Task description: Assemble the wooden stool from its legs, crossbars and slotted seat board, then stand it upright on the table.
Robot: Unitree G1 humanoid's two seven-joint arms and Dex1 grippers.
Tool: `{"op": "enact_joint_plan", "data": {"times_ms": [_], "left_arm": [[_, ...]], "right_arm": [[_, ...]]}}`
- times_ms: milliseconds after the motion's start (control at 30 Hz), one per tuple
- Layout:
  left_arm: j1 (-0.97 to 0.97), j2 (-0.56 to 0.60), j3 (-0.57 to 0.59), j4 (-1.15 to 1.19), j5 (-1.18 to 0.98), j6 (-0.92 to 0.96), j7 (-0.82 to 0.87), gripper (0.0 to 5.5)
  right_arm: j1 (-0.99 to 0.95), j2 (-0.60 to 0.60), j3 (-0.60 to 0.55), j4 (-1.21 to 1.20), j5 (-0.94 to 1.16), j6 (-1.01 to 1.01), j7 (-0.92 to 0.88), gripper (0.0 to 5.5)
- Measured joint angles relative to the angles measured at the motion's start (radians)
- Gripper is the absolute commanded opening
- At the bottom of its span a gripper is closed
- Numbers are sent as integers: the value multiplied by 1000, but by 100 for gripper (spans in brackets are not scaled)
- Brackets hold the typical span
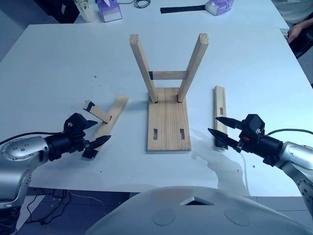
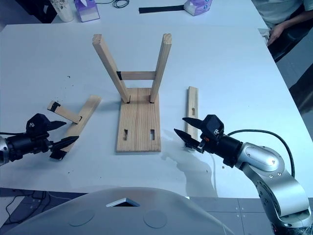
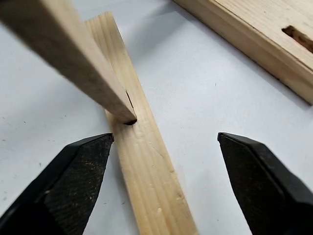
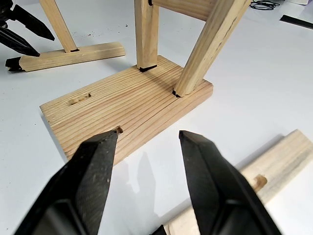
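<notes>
I had left gripper (image 1: pixel 100 131) spread wide astride near end of left leg (image 1: pixel 113 117), crossbar (image 1: pixel 98 111) pegged into it | right gripper (image 1: pixel 213 125) also spread, by near end of right leg (image 1: pixel 220 105) | board (image 1: pixel 168 128) lay flat between, upright legs (image 1: pixel 145 68) in its far slots

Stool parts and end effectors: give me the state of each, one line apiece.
Seat board: flat, far slots filled, near slots empty.
Standing legs: seated in the board, joined by a crossbar.
Left leg: lying flat, short crossbar plugged in.
Right leg: lying flat, nothing plugged in.
Left end effector: open, straddling left leg.
Right end effector: open, empty.
</notes>
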Motion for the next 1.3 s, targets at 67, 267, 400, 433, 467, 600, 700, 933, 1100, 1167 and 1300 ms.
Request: {"op": "enact_joint_plan", "data": {"times_ms": [67,267,400,433,467,600,700,933,1100,1167,1300], "left_arm": [[-6,-5,0,-1,-1,29,23,396],[-33,-44,-11,16,8,62,90,396],[-31,-57,-19,17,23,63,109,396],[-29,-60,-22,18,24,63,110,396],[-26,-66,-26,23,26,62,112,396],[7,-111,-76,75,74,23,146,396],[21,-128,-95,86,91,-25,158,375],[-27,-171,-105,150,89,-53,175,268],[-55,-204,-98,187,87,-56,197,203],[-67,-207,-95,205,84,-62,197,203],[-101,-229,-68,242,39,-62,178,203]], "right_arm": [[0,0,0,1,-2,0,0,230],[0,0,2,2,-5,0,0,230],[-2,0,4,3,-6,0,2,230],[-3,0,4,3,-6,0,3,230],[-4,0,4,3,-6,0,3,230],[-6,0,16,4,-9,0,2,230],[-12,0,32,4,-10,0,2,230],[-13,0,35,10,-21,-2,5,230],[-14,-1,35,17,-24,-8,19,230],[-14,-2,34,21,-25,-9,22,230],[-29,-3,32,34,-25,-10,29,230]]}}
